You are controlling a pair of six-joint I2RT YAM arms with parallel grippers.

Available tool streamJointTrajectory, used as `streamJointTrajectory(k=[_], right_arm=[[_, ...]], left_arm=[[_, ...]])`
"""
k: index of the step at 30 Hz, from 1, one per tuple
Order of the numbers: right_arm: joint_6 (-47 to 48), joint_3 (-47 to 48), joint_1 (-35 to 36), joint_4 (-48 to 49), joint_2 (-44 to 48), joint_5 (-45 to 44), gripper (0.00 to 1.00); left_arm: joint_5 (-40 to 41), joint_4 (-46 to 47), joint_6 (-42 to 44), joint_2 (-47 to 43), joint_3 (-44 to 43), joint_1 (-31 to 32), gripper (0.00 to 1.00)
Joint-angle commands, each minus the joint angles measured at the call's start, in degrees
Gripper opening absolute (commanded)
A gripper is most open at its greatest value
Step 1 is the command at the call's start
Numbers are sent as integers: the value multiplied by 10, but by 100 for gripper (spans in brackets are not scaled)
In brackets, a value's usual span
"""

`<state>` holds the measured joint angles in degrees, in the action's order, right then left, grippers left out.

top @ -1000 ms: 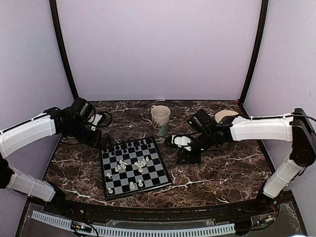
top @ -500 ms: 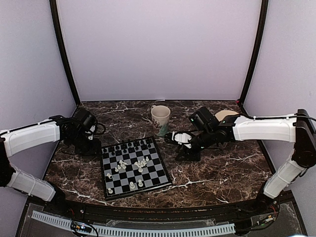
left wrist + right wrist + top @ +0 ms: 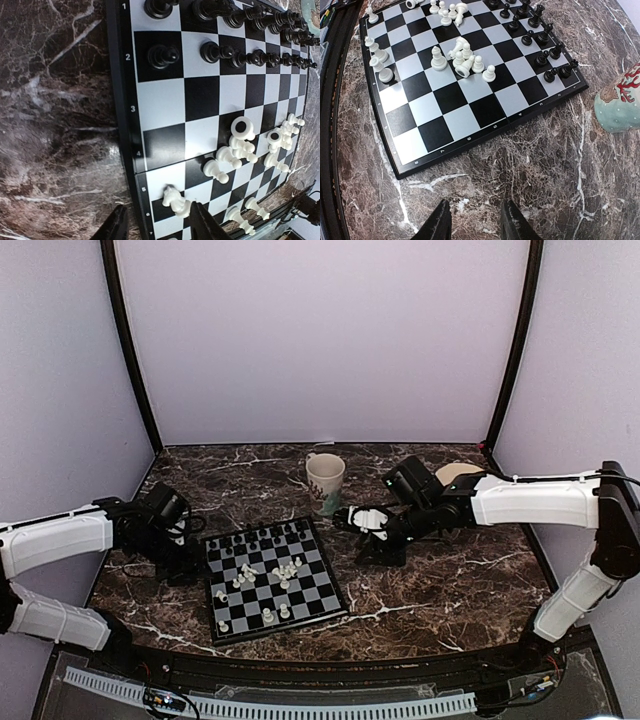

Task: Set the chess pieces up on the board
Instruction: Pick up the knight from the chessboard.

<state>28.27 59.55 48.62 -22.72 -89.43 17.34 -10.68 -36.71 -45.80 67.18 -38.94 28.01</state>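
left gripper (image 3: 159, 225): fingers partly apart, nothing between them; low over the left border of the board (image 3: 118, 75), by the row 5–6 marks.
closest piece: white knight (image 3: 176, 200) lying on its side, just ahead of the left fingertips, not touched.
right gripper (image 3: 475, 222): fingers a little apart, empty; over bare tabletop (image 3: 530, 165) off the board's right side, near the mug (image 3: 325, 480).
white pieces (image 3: 285, 570): most are heaped mid-board, several tipped over; a few stand singly toward the near edge.
black pieces (image 3: 265, 537): lined up in the two far rows, upright as far as I can tell.
step (judged): black side looks done and the white side is barely started; the left arm is lining up on a white piece at its edge of the board.
next move (judged): drop onto the fallen knight, pinch it across its narrow body, lift, then stand it upright on a near back-row square. The pieces are tiny and the heap is close, so the jaws must stay narrow and avoid nudging neighbours.
change vs earlier: the left arm has swung from the board's far-left corner down along its left edge, and its jaws have narrowed. The right arm has hardly moved. I see no shift in the pieces.
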Motion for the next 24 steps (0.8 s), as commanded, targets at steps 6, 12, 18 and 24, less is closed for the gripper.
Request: streamJointTrajectory(k=[6,12,18,24], right_arm=[[6,-1,-3,11,-11,12,34],[10,0,-2,9,-10,9,34],[11,-5,-2,9,-3,10,33],[13,-9,-3,11,2,8,33]], left_arm=[[-40,12,-92,-1,-1,52,45],[-32,9,-121,25,-10,90,43],[-29,18,-122,67,-20,102,42],[-12,20,-121,88,-34,106,41]])
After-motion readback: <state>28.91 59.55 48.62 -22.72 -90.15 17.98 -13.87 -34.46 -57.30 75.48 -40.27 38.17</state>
